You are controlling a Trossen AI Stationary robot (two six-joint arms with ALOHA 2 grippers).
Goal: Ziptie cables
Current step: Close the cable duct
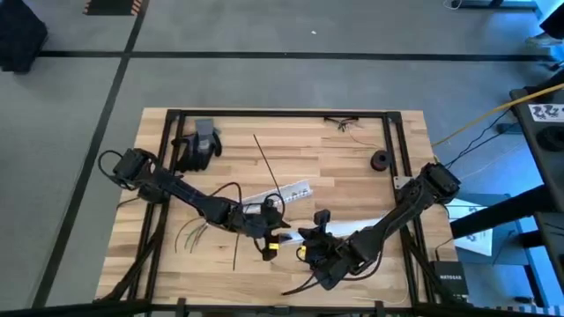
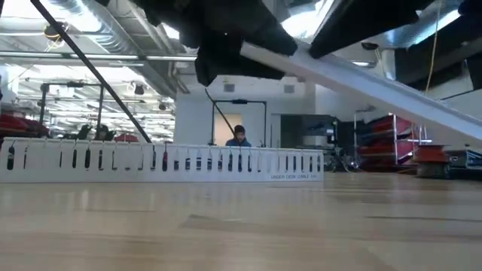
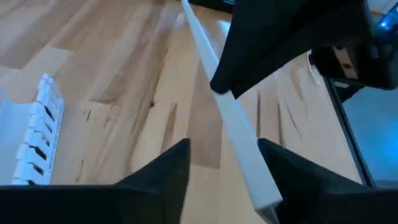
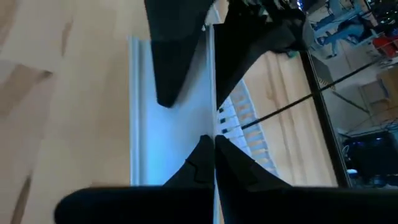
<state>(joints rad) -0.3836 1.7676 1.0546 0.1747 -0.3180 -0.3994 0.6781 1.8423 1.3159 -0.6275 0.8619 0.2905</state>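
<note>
near the worktop's front edge, the left gripper (image 1: 271,239) and right gripper (image 1: 304,239) meet. the right gripper's fingers (image 4: 205,158) are clenched on a flat white strip (image 4: 174,137); the left gripper's fingers (image 3: 168,171) are released, straddling it. the cables (image 1: 196,231) lie toward the front left corner.

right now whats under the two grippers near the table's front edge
Mostly bare wooden table. A flat white strip runs between the left gripper fingers, and the right gripper pinches its edge. A perforated white strip lies beside them. The arms hide the rest.
</note>
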